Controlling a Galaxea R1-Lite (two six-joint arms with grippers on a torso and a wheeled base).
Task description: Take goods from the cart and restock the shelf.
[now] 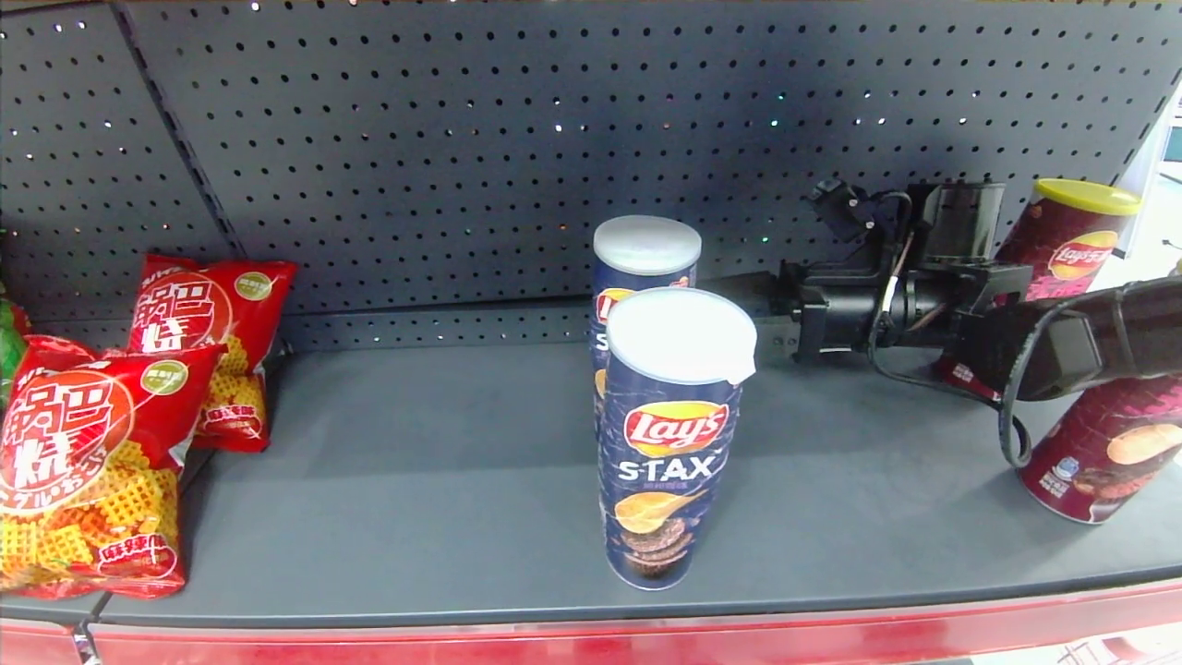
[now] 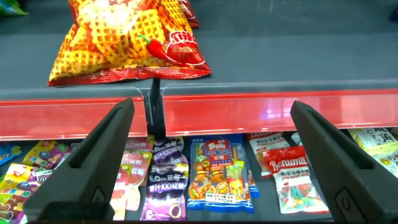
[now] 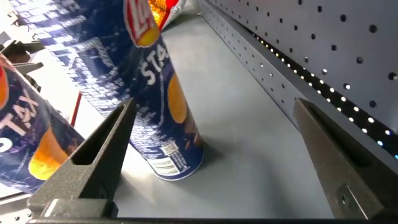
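Two blue chip cans stand mid-shelf, the front can (image 1: 667,434) before the rear can (image 1: 644,268). My right gripper (image 1: 771,309) sits just right of the rear can, open. In the right wrist view the rear can (image 3: 163,118) stands upright inside the gap of the right gripper (image 3: 216,109), close to one finger (image 3: 99,155), with wide room to the other; the front can (image 3: 18,143) is at the left edge of the view. My left gripper (image 2: 212,112) is open and holds nothing, level with the shelf's red front edge (image 2: 249,112), below a red snack bag (image 2: 134,37).
Two red snack bags (image 1: 217,342) (image 1: 83,471) lean at the shelf's left. Two maroon chip cans (image 1: 1071,240) (image 1: 1099,453) stand at the right around my right arm. The pegboard back wall (image 1: 554,139) is close behind. Candy packets (image 2: 217,174) fill the lower shelf.
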